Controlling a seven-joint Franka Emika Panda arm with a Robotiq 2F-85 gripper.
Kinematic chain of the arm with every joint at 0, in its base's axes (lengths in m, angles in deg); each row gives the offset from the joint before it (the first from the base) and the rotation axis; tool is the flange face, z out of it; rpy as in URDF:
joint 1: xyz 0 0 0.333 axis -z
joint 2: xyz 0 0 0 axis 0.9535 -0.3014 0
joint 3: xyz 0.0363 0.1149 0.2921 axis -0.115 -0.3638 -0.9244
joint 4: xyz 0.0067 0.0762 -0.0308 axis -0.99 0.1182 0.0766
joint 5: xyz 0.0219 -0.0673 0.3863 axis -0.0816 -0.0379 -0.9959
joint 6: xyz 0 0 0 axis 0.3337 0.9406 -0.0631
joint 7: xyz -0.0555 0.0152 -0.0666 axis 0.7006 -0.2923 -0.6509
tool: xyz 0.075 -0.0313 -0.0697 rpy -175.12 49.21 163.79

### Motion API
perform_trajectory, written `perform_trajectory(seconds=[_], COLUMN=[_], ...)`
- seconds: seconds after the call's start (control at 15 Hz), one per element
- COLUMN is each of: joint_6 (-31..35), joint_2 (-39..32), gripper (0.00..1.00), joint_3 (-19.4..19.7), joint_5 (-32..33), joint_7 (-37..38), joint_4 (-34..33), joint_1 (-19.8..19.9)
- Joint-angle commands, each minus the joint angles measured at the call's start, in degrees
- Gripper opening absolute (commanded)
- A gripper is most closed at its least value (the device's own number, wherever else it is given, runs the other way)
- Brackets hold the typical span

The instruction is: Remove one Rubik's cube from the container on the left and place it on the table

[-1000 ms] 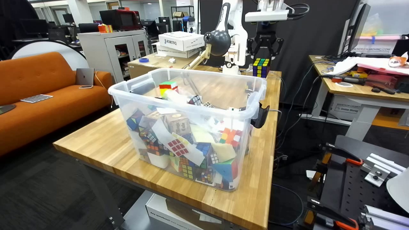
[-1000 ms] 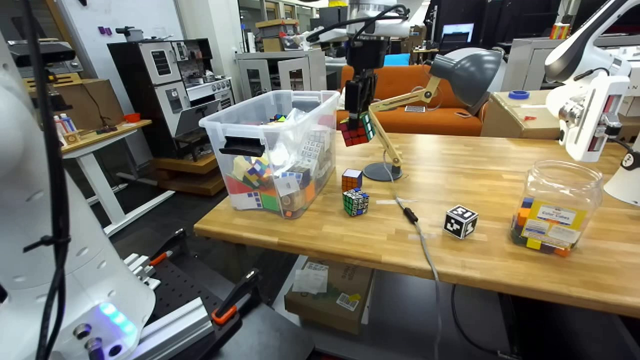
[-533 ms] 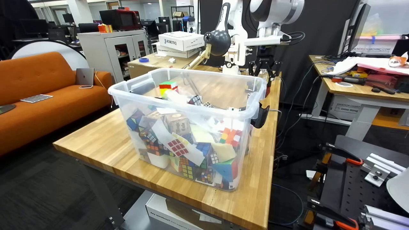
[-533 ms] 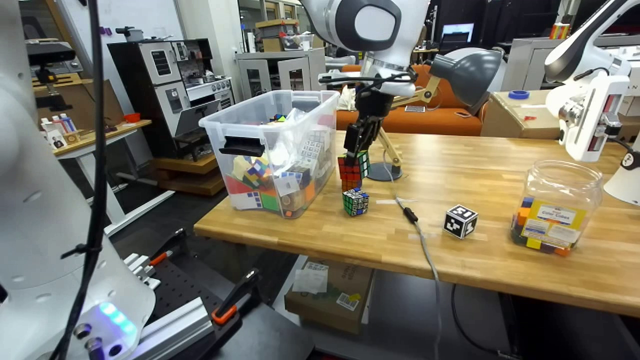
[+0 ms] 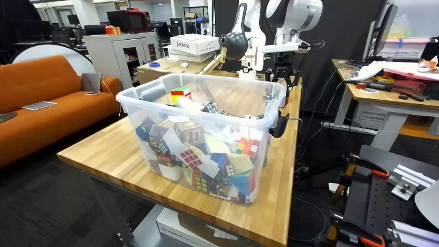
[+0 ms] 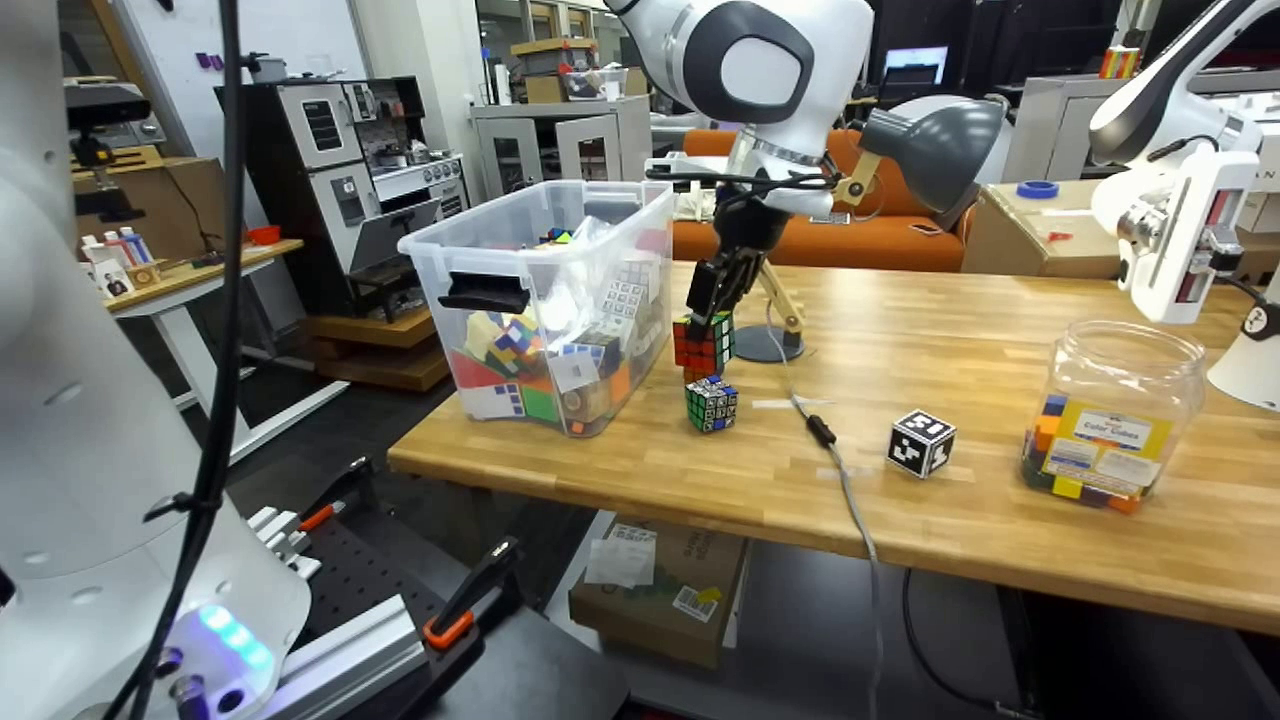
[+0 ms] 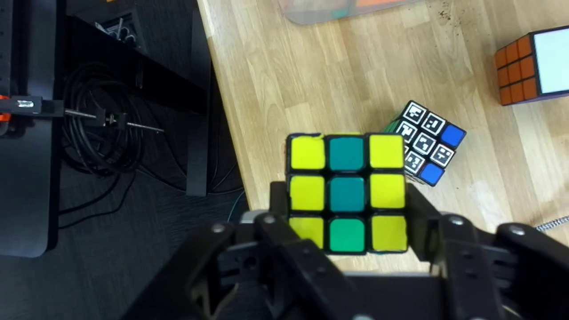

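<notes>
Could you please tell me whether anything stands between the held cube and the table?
Nothing visible does, though the held cube hides some of the table in the wrist view; the patterned cube, partly covered there, may be close.

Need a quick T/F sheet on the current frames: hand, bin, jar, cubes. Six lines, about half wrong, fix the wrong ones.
1. The hand holds a cube that shows yellow and green squares in the wrist view. True.
2. The bin stands on the table. True.
3. The bin is empty. False: puzzle cubes show through its walls.
4. The held cube is inside the bin. False: it is outside the bin.
5. A black-and-white marker cube lies on the table, apart from the clear jar. True.
6. The clear jar stands inside the bin. False: it stands on the table, apart from the bin.
</notes>
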Motion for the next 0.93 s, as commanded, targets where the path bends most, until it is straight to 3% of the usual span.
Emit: perform_trajectory(seconds=[0.0,0.07,0.87], joint_6=[-0.22,-0.23,-7.19], joint_2=[-0.09,-0.09,-15.17], gripper=[0.62,0.37,0.37], joint_3=[0.31,0.31,0.45], joint_5=[-0.07,-0.07,-4.77], joint_7=[-0.08,-0.08,1.89], joint_4=[-0.18,-0.18,-9.57], joint_1=[-0.24,-0.24,3.93])
